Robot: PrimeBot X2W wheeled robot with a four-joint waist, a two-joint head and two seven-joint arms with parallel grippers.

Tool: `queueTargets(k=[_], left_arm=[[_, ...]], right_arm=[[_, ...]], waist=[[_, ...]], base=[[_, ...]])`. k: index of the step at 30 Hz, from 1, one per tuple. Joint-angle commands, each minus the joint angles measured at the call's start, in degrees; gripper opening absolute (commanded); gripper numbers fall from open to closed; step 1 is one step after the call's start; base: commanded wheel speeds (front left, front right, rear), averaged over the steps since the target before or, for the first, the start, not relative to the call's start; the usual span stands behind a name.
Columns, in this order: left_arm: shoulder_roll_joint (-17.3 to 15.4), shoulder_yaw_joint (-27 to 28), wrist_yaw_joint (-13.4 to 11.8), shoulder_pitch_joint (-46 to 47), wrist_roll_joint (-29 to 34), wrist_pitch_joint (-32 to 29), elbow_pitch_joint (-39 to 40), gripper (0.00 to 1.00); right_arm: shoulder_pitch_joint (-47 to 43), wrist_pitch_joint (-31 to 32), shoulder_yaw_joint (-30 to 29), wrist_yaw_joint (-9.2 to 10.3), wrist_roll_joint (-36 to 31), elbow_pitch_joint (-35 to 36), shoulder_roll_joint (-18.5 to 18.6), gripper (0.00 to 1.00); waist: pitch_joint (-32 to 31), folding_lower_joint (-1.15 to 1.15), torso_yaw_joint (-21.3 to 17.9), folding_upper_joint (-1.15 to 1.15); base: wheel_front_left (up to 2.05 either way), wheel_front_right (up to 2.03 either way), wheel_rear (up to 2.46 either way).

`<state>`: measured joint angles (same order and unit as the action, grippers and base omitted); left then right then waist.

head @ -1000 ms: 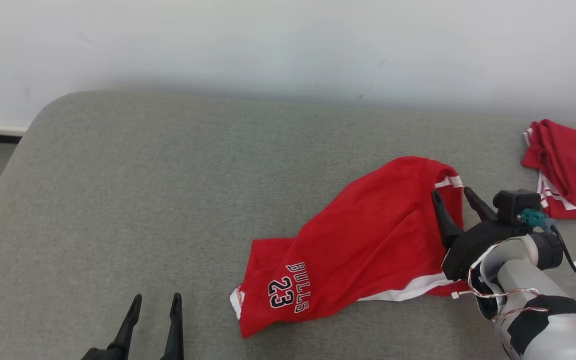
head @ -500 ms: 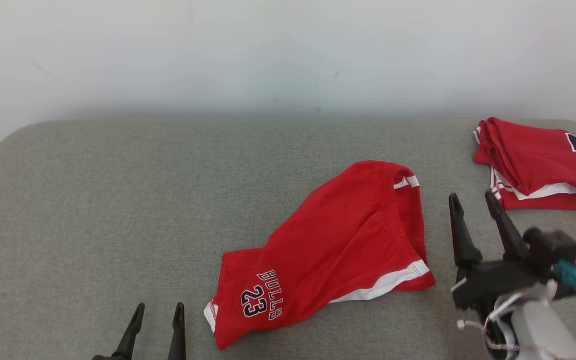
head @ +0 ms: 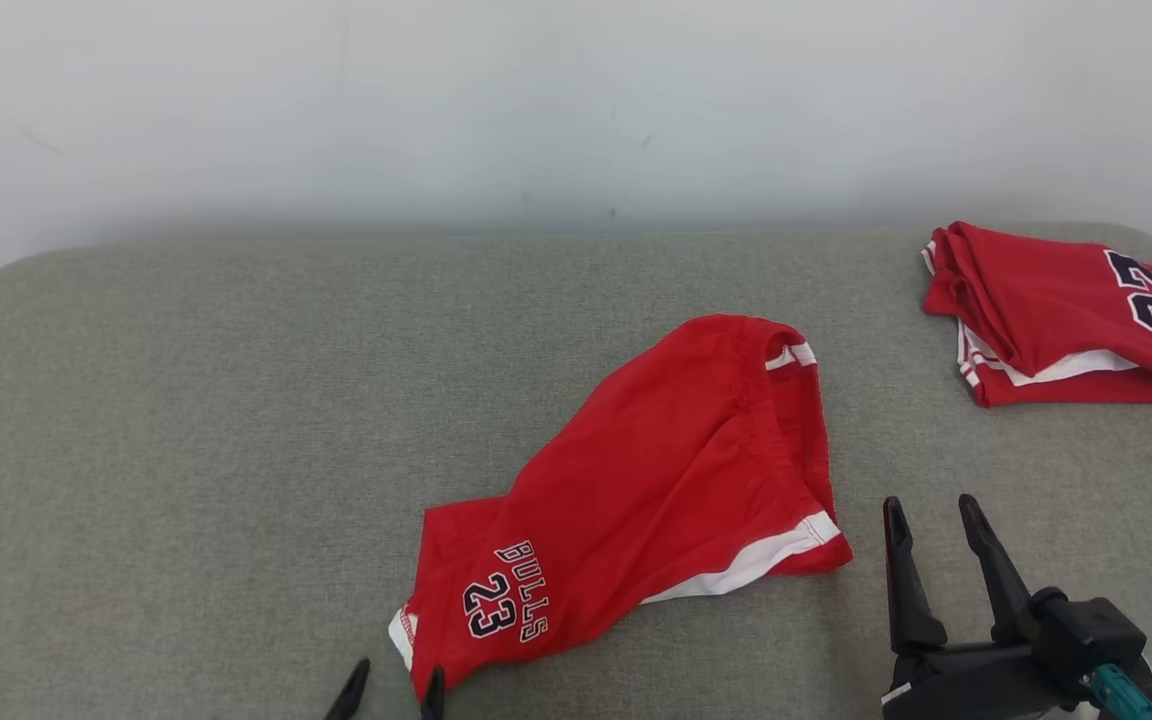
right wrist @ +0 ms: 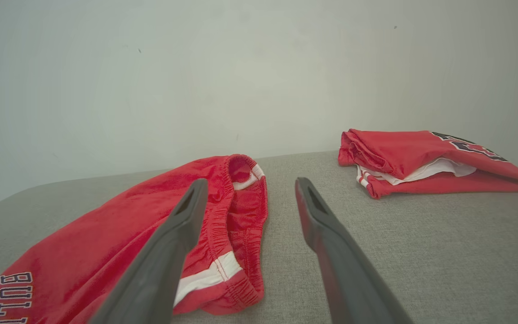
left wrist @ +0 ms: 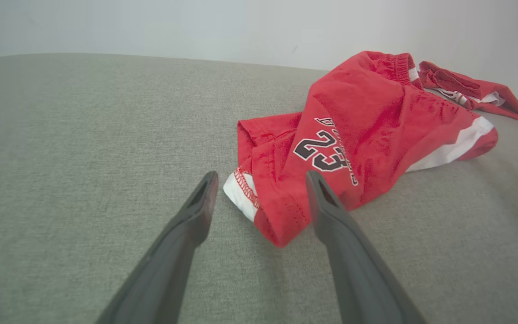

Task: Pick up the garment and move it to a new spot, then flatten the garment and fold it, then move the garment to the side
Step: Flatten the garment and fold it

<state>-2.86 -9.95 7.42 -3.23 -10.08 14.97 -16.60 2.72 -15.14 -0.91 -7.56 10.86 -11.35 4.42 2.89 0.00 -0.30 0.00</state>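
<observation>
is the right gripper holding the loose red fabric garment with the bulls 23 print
No, the right gripper stands open beside the loose red fabric garment, apart from the cloth.

Indoor garment-folding test station, lab-like; we cannot tell what kind of building it is in.
We find a grey padded surface (head: 186, 400), cloth-covered with rounded corners, serving as the worktop. Directly behind it rises a plain white wall (head: 536, 100), lightly scuffed. Near the middle of the surface lies the garment (head: 656, 470), a loose red piece printed "BULLS 23". At the surface's far right corner sits a folded red stack (head: 1056, 310) bearing the same number. We read the matching kit and plain backdrop as a staged workspace.
</observation>
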Motion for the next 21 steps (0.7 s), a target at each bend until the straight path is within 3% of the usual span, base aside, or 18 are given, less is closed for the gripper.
queueTargets(k=[1,13,14,15,17,18,21], left_arm=[[0.0,-0.5,0.0,-0.3,0.1,0.2,-1.4,1.0],[-0.8,-3.5,0.1,2.3,-1.7,0.2,-5.9,1.0],[-0.8,-3.8,0.1,2.5,-2.1,0.2,-6.4,0.93],[-0.8,-4.2,0.1,2.9,-2.4,0.2,-7.1,0.49],[-0.8,-4.9,0.1,4.0,-3.1,0.2,-8.6,0.08],[-0.9,-5.1,0.0,4.5,-3.4,0.2,-9.0,0.0],[-1.0,-6.4,0.0,5.4,-4.1,0.2,-9.9,0.0]], right_arm=[[-1.0,-0.1,-0.1,0.12,-0.5,0.3,-0.6,1.0],[-0.3,-0.1,-0.2,0.12,-0.7,0.6,-1.4,1.0],[-0.3,-0.1,-0.3,0.12,-0.7,0.5,-1.4,1.0],[-0.3,-0.1,-0.3,0.12,-0.8,0.5,-1.4,1.0],[-0.5,-0.1,-0.3,0.12,-0.9,0.2,-1.5,1.0],[-0.5,-0.1,-0.2,0.12,-0.9,0.1,-1.5,1.0],[-0.4,-0.1,-0.2,0.12,-0.9,0.0,-1.5,1.0]], waist=[[0.3,0.0,-0.6,0.0],[0.7,0.0,-2.2,0.0],[0.7,0.0,-2.2,0.0],[0.7,0.0,-2.1,0.0],[0.7,0.0,-1.9,0.0],[0.7,0.0,-1.7,0.0],[0.4,0.0,-1.4,0.0]], base=[[0.0,0.0,0.0],[0.0,0.0,0.0],[0.0,0.0,0.0],[0.0,0.0,0.0],[0.0,0.0,0.0],[0.0,0.0,0.0],[0.0,0.0,0.0]])
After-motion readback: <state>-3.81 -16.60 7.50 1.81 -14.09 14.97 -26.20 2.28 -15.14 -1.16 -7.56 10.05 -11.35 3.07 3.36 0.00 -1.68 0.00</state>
